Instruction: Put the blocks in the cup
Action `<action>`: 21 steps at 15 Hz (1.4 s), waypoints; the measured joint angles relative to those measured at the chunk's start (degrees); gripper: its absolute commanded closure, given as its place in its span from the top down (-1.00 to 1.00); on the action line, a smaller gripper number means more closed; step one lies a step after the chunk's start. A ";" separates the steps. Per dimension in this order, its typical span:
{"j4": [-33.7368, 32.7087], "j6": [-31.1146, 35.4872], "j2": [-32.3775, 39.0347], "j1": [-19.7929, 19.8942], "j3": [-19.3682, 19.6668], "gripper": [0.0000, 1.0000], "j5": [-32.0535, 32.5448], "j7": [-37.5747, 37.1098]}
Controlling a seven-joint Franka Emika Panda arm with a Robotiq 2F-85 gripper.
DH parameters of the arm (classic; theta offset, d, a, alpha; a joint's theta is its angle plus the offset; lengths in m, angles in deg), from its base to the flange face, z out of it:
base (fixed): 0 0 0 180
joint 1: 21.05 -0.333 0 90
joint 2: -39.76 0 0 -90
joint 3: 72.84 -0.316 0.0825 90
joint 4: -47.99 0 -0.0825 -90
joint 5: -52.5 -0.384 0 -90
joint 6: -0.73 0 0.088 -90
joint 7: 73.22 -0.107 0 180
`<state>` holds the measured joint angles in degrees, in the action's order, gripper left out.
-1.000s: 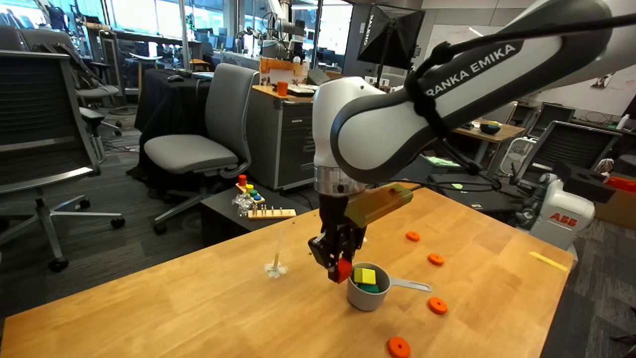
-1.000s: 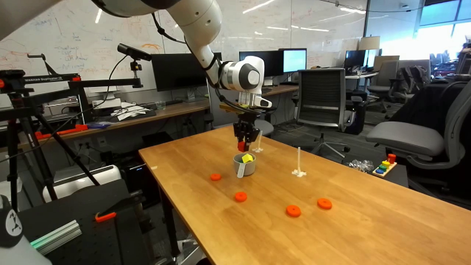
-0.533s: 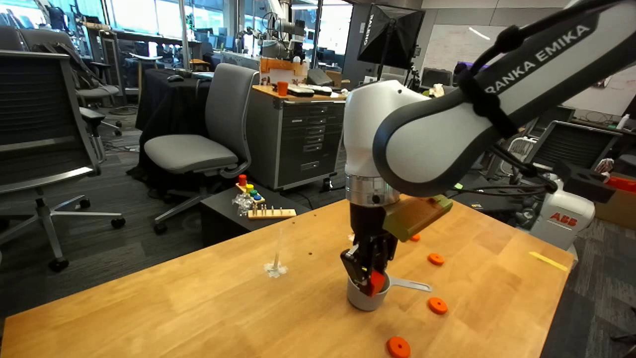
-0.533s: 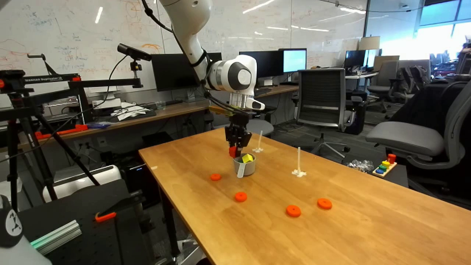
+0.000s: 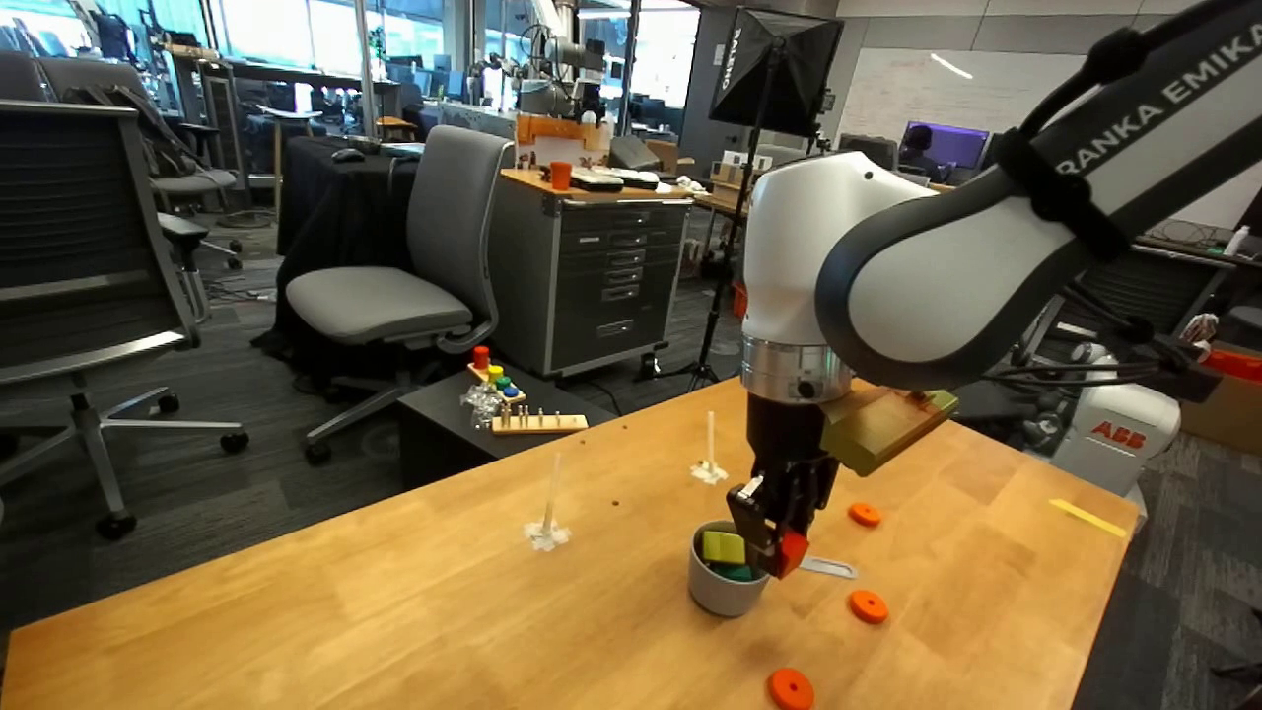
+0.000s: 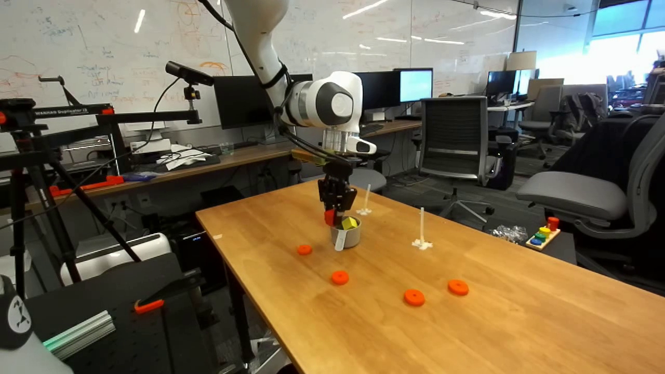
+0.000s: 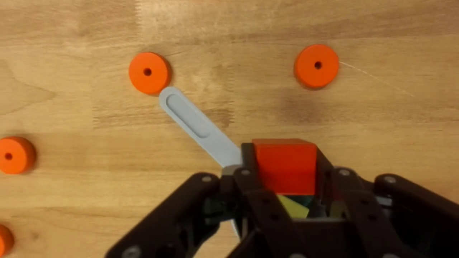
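Because the red cube-like toy block (image 5: 793,554), perhaps of wood, seems meant to be lowered from above, the black two-fingered hand (image 7: 286,166) holds it at the ends of its fingers (image 7: 250,157). They press on two opposite sides, so the gap between them is just the block's width, and its lower part is probably left free to enter first. Below the hand, and partly hidden by it, the small round grey measuring cup (image 5: 728,597), whose material I cannot name, stands upright, its mouth turned up, probably to receive the block. However, the red block appears nearer to the rim, where the straight flat grey handle (image 7: 199,125) begins, than to the middle; whether it touches the rim, I cannot tell. Inside the cup, a yellow box-shaped block (image 5: 725,548) sits higher than a partly covered green block (image 5: 731,571), probably because the narrow cup gives no place for both side by side. Therefore, in my judgement, the hand should first move over the middle, otherwise the red block may fall outside. Farther from the hand, flat round orange discs (image 7: 147,79) with a small hole, perhaps also blocks, lie apart on the wooden worktop (image 5: 394,631), so each could be gripped alone.
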<state>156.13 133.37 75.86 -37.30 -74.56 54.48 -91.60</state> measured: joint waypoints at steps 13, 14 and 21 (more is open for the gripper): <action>0.02 4.10 -0.32 0.19 0.17 0.38 0.93 0.16; -0.11 4.10 -0.17 0.19 0.18 0.52 1.11 0.16; -2.25 3.37 1.09 0.47 0.43 1.00 1.40 0.17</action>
<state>153.88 136.74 76.95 -36.83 -74.14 55.88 -91.43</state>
